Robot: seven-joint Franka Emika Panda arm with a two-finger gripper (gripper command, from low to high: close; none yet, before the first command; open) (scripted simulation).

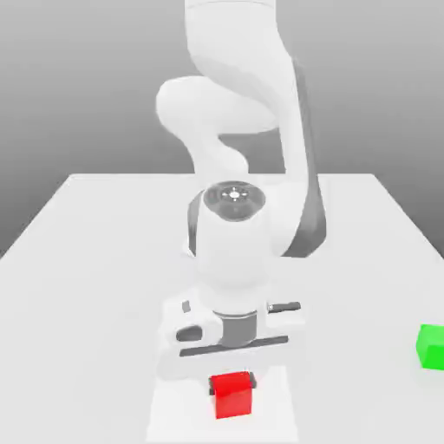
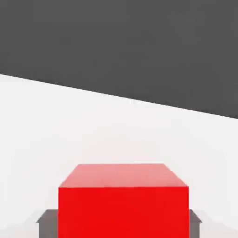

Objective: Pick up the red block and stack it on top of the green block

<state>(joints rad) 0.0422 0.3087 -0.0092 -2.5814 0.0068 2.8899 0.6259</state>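
The red block (image 1: 232, 395) sits on the white table near the front edge, in the middle of the exterior view. My gripper (image 1: 231, 383) comes straight down over it. Its two dark fingertips press against the block's opposite sides, so it is shut on the block. The hand view has the red block (image 2: 123, 204) close up, with a grey finger pad (image 2: 46, 222) flush against each side. The green block (image 1: 431, 345) rests on the table far off at the exterior view's right edge, apart from the gripper.
The white table (image 1: 104, 260) stretches back to a far edge behind the arm. The arm's bulky white links (image 1: 234, 234) rise over the table's centre. Open tabletop lies between the red block and the green one.
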